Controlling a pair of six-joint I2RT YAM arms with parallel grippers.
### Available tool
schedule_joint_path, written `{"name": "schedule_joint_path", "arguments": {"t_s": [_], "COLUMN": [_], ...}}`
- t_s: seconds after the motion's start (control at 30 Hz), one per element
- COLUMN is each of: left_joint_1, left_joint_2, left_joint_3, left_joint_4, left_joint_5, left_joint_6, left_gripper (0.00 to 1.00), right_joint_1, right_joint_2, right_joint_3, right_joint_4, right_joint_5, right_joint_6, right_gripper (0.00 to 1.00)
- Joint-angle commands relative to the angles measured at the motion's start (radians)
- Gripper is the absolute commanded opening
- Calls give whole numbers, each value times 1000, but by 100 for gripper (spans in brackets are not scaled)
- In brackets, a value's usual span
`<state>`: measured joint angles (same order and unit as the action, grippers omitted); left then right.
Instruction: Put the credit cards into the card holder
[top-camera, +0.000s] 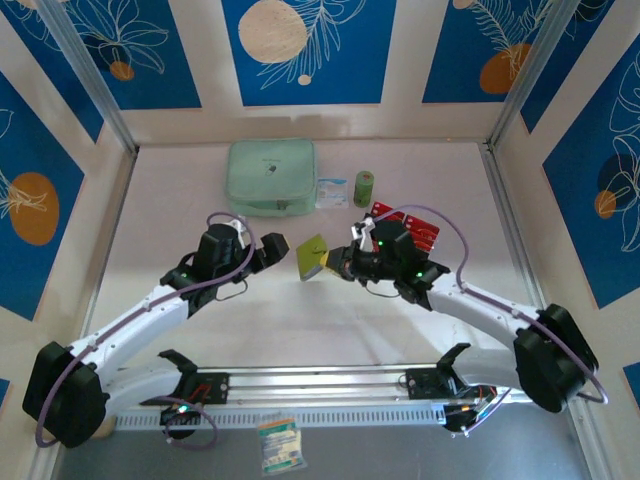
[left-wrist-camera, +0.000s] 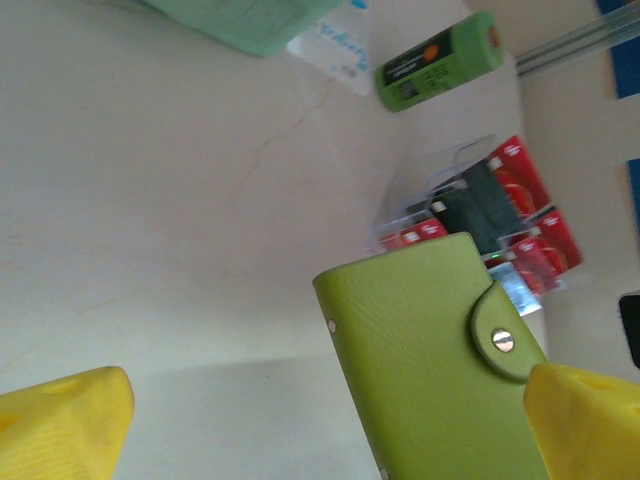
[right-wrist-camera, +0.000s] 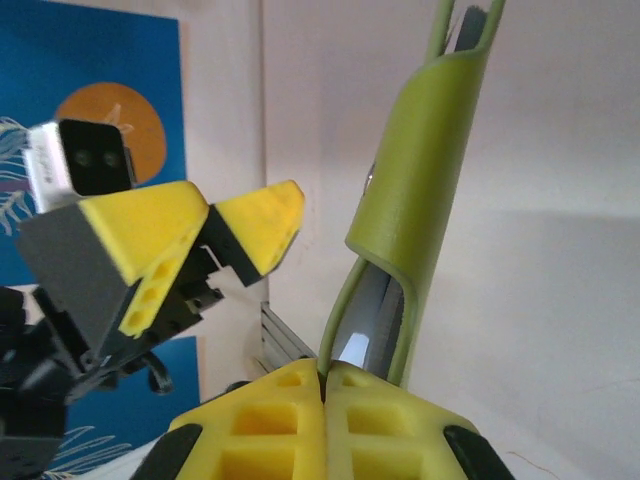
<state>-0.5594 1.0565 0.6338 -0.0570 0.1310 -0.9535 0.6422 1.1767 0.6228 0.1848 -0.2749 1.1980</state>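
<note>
Card holder (top-camera: 313, 256) is held up at mid-table (top-camera: 300, 320), pinched by one edge in the closed fingers of the right gripper (top-camera: 338, 265), while the left gripper (top-camera: 272, 248) faces it with fingers spread wide (just beside it, gripping nothing). Beyond, red and dark credit cards (top-camera: 415, 228) sit in a clear rack (left-wrist-camera: 455, 165), and farther back lie a green tube (top-camera: 364, 188) and a mint pouch (top-camera: 271, 177)

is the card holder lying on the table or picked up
Picked up: the right gripper is shut on an edge of the card holder, holding it tilted above the table.
</note>
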Motion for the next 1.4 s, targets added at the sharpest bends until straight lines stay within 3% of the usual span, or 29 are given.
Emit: {"name": "schedule_joint_path", "arguments": {"t_s": [0.0, 0.27, 0.83, 0.9, 1.13, 1.37], "left_joint_1": [-8, -10, -43, -45, -45, -45], "left_joint_2": [2, 48, 148, 148, 137, 110], "left_joint_3": [-19, -33, -47, -63, -118, -135], "left_joint_4": [123, 299, 548, 592, 700, 697], "left_joint_5": [36, 57, 42, 32, 9, -14], "left_joint_6": [-96, -237, -381, -389, -402, -382], "left_gripper": [100, 100, 100, 97, 68, 56], "right_joint_1": [-28, -41, 53, 59, 56, 47], "right_joint_2": [-62, -109, 14, 24, 36, 34], "right_joint_3": [46, 58, 103, 86, 28, 7], "right_joint_4": [-39, 52, 196, 221, 270, 271], "right_joint_5": [-45, -38, -14, -9, 9, 12], "right_joint_6": [6, 74, 136, 146, 169, 169], "right_gripper": [0, 0, 0, 0, 0, 0]}}
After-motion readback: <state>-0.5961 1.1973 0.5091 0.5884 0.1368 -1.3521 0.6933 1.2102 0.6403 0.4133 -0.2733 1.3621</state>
